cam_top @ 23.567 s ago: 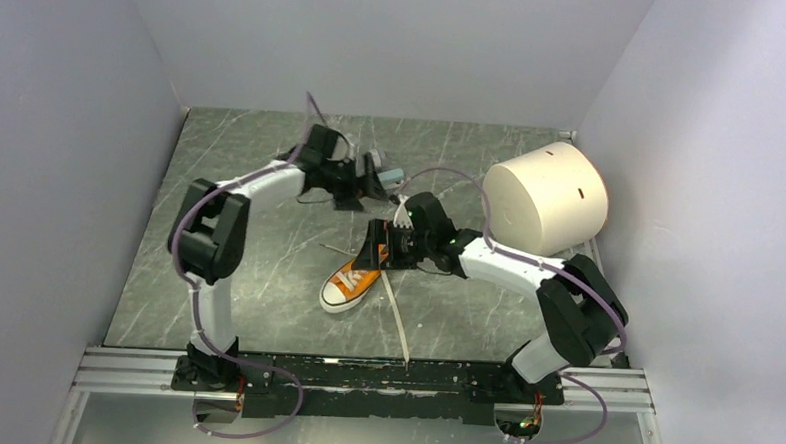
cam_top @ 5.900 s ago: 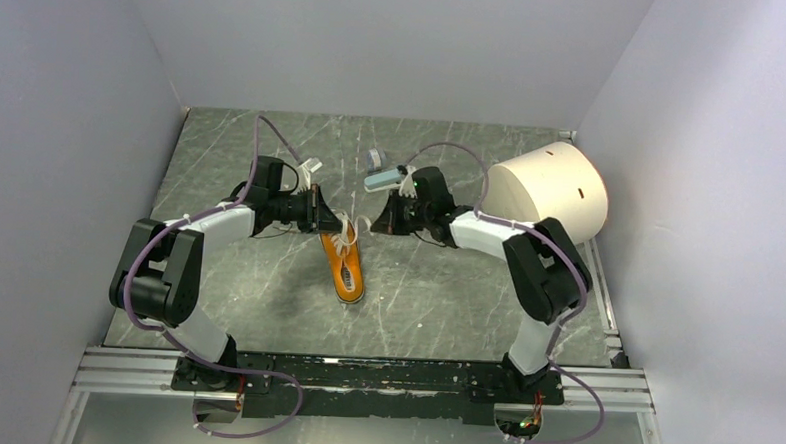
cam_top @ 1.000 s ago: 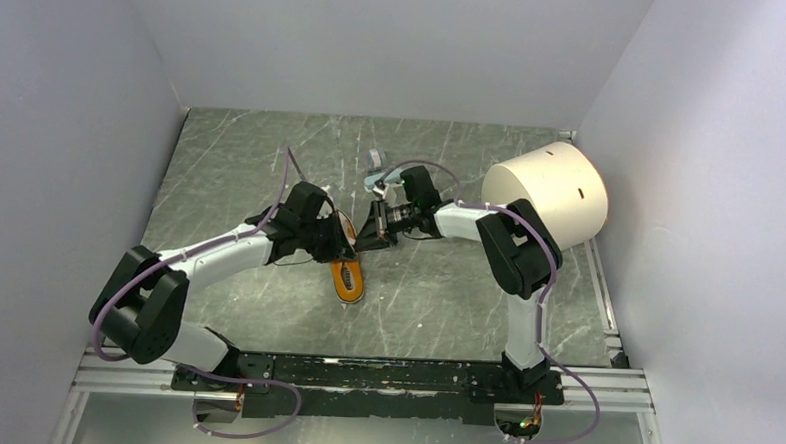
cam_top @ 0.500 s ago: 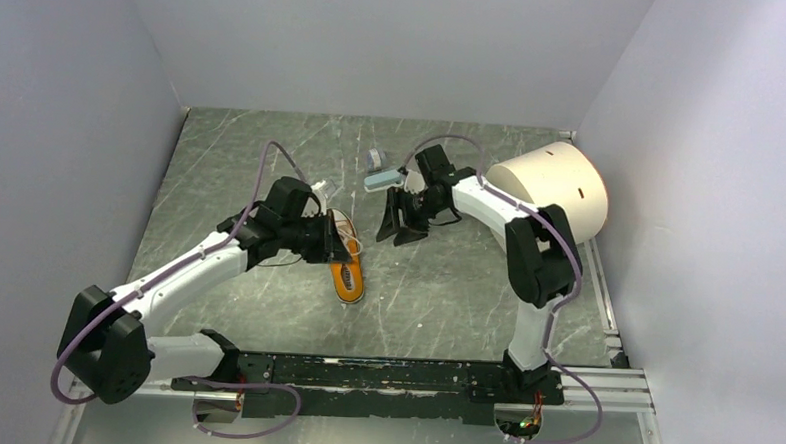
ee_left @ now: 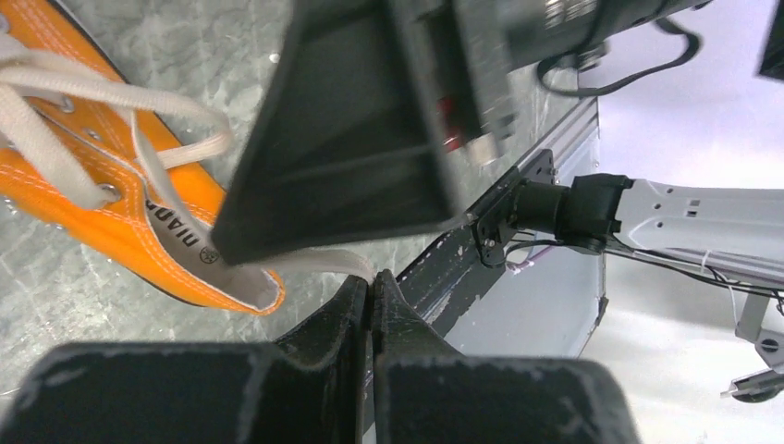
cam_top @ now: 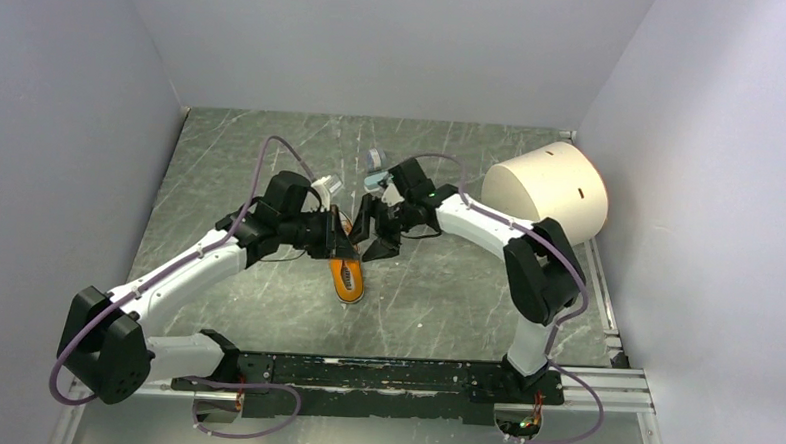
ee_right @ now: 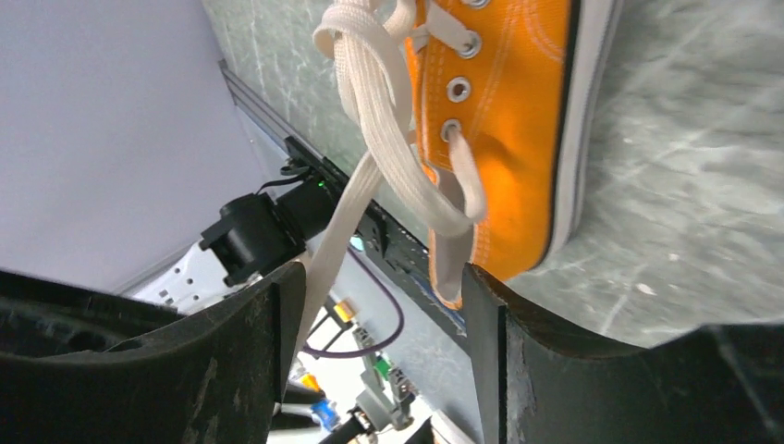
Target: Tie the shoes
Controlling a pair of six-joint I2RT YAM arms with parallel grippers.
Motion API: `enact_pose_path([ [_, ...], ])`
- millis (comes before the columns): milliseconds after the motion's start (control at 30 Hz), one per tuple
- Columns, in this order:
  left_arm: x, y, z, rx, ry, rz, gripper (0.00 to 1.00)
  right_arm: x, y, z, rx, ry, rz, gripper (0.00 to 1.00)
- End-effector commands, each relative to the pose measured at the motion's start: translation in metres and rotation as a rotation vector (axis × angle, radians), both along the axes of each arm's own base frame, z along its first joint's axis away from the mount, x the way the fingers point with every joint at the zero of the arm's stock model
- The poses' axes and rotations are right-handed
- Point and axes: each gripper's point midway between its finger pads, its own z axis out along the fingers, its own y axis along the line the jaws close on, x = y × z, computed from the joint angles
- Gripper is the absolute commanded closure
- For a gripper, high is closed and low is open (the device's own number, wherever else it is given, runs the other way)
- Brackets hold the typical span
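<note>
Flanking the sneaker (cam_top: 346,276), left jaws pinch lace (ee_left: 319,262); right jaws gape.

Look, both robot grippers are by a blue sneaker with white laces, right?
No, the sneaker is orange, not blue; the right wrist view shows it clearly. The left gripper and right gripper are indeed by it, and its laces are white.
</note>
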Motion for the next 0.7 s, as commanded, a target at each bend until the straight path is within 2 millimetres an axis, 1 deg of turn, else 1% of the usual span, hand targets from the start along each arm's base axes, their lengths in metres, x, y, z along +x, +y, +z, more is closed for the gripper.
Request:
enact_pose_path([
  [0,0.004,-0.012,0.035,-0.091,-0.070,-0.054,0.95,0.004,0.029,0.012,0.045,0.047,-0.066,0.34],
  [67,0.003,-0.011,0.034,-0.078,-0.068,-0.062,0.95,0.004,0.033,0.014,0.055,0.049,-0.076,0.34],
  [167,0.001,-0.013,0.038,-0.092,-0.080,-0.079,0.95,0.002,0.036,0.013,0.059,0.058,-0.080,0.36],
  [200,0.001,-0.013,0.038,-0.095,-0.082,-0.083,0.95,0.000,0.036,0.011,0.061,0.067,-0.082,0.38],
  [300,0.002,-0.014,0.040,-0.092,-0.092,-0.095,0.95,-0.005,0.035,0.008,0.075,0.082,-0.073,0.58],
  [367,0.004,-0.014,0.044,-0.080,-0.114,-0.107,0.95,-0.005,0.030,0.007,0.069,0.060,-0.071,0.78],
  [400,0.007,-0.011,0.045,-0.056,-0.128,-0.102,0.91,-0.003,0.025,0.006,0.058,0.043,-0.074,0.87],
  [433,0.010,-0.005,0.045,-0.015,-0.142,-0.091,0.79,0.000,0.020,0.006,0.051,0.018,-0.077,0.94],
  [467,0.014,0.003,0.042,0.037,-0.165,-0.077,0.61,0.002,0.016,0.006,0.049,-0.008,-0.075,0.99],
  [500,0.016,0.013,0.038,0.088,-0.170,-0.055,0.50,0.004,0.011,0.006,0.046,-0.032,-0.068,1.00],
  [533,0.021,0.025,0.033,0.148,-0.183,-0.017,0.42,0.006,0.008,0.007,0.046,-0.055,-0.054,1.00],
  [567,0.027,0.040,0.025,0.227,-0.189,0.032,0.38,0.006,0.006,0.007,0.049,-0.076,-0.027,1.00],
  [600,0.038,0.062,0.014,0.338,-0.204,0.110,0.32,0.005,0.005,0.007,0.049,-0.093,0.002,1.00],
  [667,0.048,0.095,-0.003,0.508,-0.204,0.178,0.26,0.004,0.003,0.005,0.043,-0.123,0.046,1.00],
])
